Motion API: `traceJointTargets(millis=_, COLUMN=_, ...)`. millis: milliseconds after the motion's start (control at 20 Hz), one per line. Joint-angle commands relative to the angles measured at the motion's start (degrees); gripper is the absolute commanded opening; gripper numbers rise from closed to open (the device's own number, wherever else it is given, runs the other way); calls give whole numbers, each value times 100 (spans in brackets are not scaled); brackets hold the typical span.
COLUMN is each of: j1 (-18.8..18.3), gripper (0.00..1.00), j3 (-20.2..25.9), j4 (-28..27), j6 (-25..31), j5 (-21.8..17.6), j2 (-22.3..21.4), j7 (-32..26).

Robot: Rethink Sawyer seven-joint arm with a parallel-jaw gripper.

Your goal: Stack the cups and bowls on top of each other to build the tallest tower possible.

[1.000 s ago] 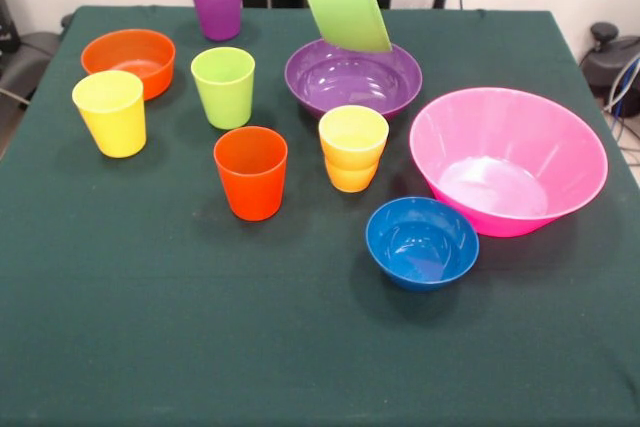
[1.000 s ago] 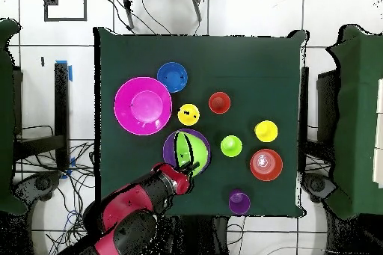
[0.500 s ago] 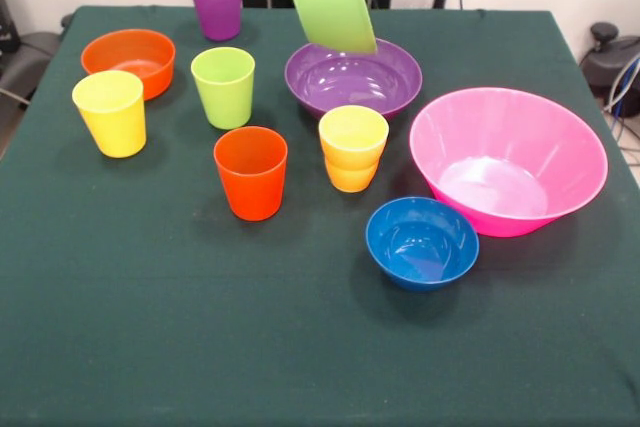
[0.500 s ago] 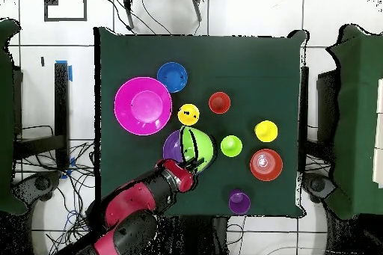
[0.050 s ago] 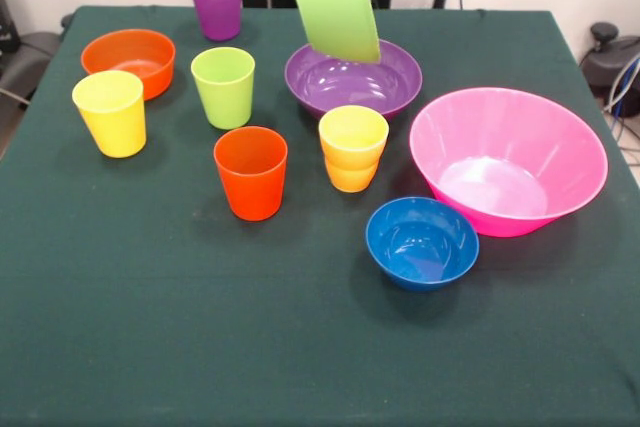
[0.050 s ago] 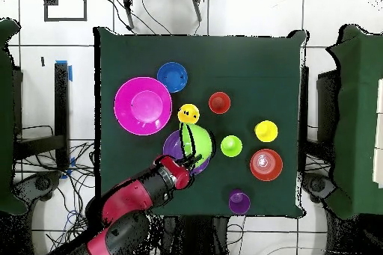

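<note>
End effector (image 6: 192,164) holds lime green bowl (image 5: 335,2) tilted above purple bowl (image 5: 353,78).

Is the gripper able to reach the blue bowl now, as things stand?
Probably not right away. The gripper is shut on the tilted lime green bowl above the purple bowl. The blue bowl itself stands open on the table, with nothing on it.

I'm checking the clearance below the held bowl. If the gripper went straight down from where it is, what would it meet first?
Most likely the purple bowl: the gripper holds the tilted lime green bowl right over it. The gap is hard to judge.
</note>
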Motion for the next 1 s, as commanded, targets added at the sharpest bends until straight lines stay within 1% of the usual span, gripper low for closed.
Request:
traceJointTargets(millis=50, j1=88, gripper=0, j3=477, j4=-327, j6=-385, j5=605, j2=603, j7=1423)
traceJointTargets(millis=250, j1=227, gripper=0, j3=313, j4=-340, j6=-328, j5=816, j2=876, j7=1441)
traceJointTargets(millis=450, j1=371, gripper=0, j3=60, j4=-390, j6=-232, j5=1077, j2=1301, j7=1491)
traceJointTargets(millis=1000, j1=402, gripper=0, j3=127, j4=-354, j6=-295, j5=1280, j2=1483, j7=1522)
